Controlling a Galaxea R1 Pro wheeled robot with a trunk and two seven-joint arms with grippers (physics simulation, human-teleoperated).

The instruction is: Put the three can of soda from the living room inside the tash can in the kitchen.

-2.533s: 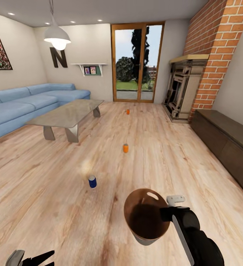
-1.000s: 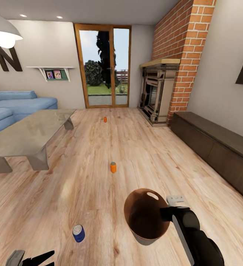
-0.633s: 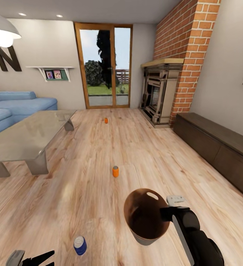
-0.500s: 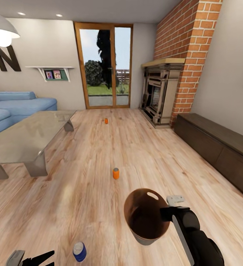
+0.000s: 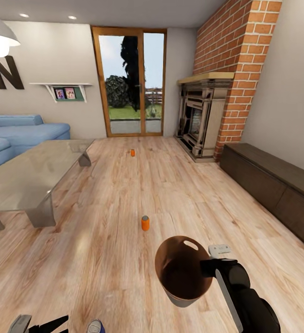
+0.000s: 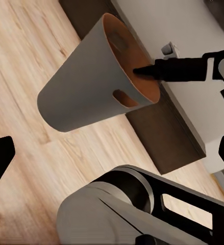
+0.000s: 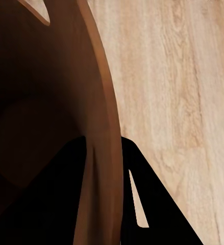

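I am in the living room. Two orange cans of soda stand on the plank floor: the near one (image 5: pixel 145 223) just ahead of the bin, the far one (image 5: pixel 132 152) toward the glass doors. My right gripper (image 5: pixel 206 268) is shut on the rim of the tash can (image 5: pixel 182 273), holding it off the floor, grey outside and brown inside. In the right wrist view the rim (image 7: pixel 102 127) runs between the two dark fingers (image 7: pixel 66 194). The left wrist view sees the tash can (image 6: pixel 86 87) from the side. My left gripper (image 5: pixel 39 323) hangs low, open and empty.
A blue can (image 5: pixel 95 327) stands at the view's bottom edge, left of the bin. A glass coffee table (image 5: pixel 27 178) and blue sofa (image 5: pixel 18 132) are on the left. The brick fireplace (image 5: pixel 203 115) and a long dark cabinet (image 5: pixel 276 185) line the right wall.
The camera has turned and advanced, so the room has shifted. Both orange cans look nearer and the blue can has slid to the bottom edge. The bin and both arms keep their places.
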